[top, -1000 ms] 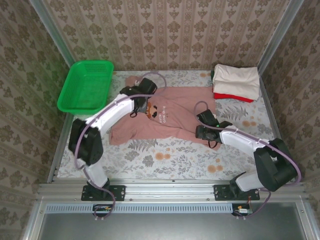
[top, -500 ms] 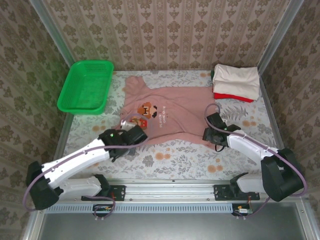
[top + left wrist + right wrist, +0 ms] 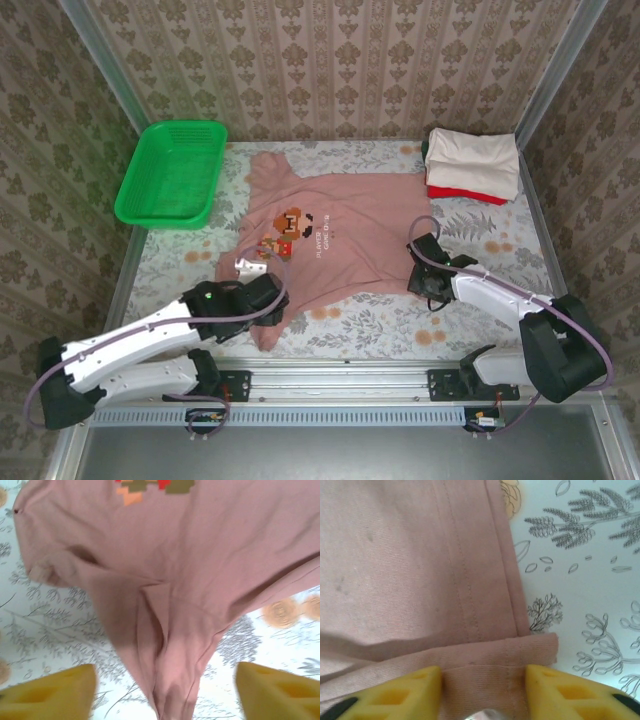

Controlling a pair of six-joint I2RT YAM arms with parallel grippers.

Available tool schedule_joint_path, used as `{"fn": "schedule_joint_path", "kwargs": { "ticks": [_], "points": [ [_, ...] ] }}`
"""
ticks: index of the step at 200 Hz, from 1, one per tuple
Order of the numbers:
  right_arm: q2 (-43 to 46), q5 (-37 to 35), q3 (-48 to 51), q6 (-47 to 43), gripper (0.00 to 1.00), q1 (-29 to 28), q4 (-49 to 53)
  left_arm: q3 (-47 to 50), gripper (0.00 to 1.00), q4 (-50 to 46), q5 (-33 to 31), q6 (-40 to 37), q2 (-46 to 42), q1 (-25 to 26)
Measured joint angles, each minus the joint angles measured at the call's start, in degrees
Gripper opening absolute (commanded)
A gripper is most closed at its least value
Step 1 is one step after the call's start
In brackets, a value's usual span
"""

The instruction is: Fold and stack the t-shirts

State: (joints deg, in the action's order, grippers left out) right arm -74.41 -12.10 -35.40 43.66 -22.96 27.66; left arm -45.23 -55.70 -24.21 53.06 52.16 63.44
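Note:
The dusty-pink t-shirt point(image 3: 335, 235) lies spread on the table, print up, collar toward the far left. Its near-left part is drawn into a narrow bunched strip point(image 3: 266, 335) that reaches the table's near edge. My left gripper point(image 3: 264, 305) sits over that strip. In the left wrist view the strip point(image 3: 170, 670) runs down between the gripper's point(image 3: 165, 700) wide-apart yellow fingers point(image 3: 55, 690), so it is open. My right gripper point(image 3: 425, 280) is at the shirt's near-right hem corner. Its fingers point(image 3: 545, 690) stand open on either side of the folded-over hem point(image 3: 485, 655). A folded cream shirt point(image 3: 472, 155) lies on a red one point(image 3: 462, 192) at the far right.
A green mesh basket point(image 3: 172, 172) stands at the far left corner. The floral tablecloth point(image 3: 380, 320) shows bare along the near side between the two grippers. Metal frame rails point(image 3: 118, 270) border the table.
The left arm pulled back from beside the shirt's print to the near edge. The shirt is now spread wider, with its near-left part dragged into a strip. The right gripper has hardly moved.

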Motion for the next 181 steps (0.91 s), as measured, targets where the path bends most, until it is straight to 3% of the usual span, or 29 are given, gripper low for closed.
{"fn": "schedule_joint_path", "kwargs": {
  "ticks": [14, 33, 64, 80, 102, 121, 141, 181],
  "points": [
    [0.02, -0.70, -0.20, 0.20, 0.12, 0.11, 0.70, 0.17, 0.98, 1.40, 0.09, -1.27, -3.67, -3.76],
    [0.87, -1.70, -1.16, -0.09, 0.00, 0.72, 2.95, 1.57, 0.96, 3.21, 1.16, -3.67, -8.26, -13.05],
    [7.63, -3.58, -2.93, -0.90, 0.00, 2.16, 6.54, 5.11, 0.89, 4.81, 4.85, -8.61, -8.26, -28.39],
    [11.89, -3.85, -3.23, -1.57, 0.00, 2.21, 7.39, 6.25, 0.82, 6.69, 7.85, -10.67, -4.98, -32.30],
    [13.97, -3.85, -3.23, -2.12, 0.00, 2.21, 7.56, 5.70, 0.76, 9.22, 9.49, -11.96, 0.68, -29.44],
    [13.31, -3.82, -3.06, -2.69, 0.00, 2.21, 7.50, 2.25, 0.73, 9.11, 6.88, -11.41, 5.20, -20.09],
    [11.98, -3.82, -2.73, -2.97, 0.00, 2.23, 7.26, -1.79, 0.58, 9.92, 4.28, -9.42, 10.67, -12.20],
    [10.16, -3.80, -2.29, -3.13, 0.00, 2.25, 6.91, -1.25, 0.58, 14.38, 3.67, -6.58, 23.80, -9.09]
  ]
}}
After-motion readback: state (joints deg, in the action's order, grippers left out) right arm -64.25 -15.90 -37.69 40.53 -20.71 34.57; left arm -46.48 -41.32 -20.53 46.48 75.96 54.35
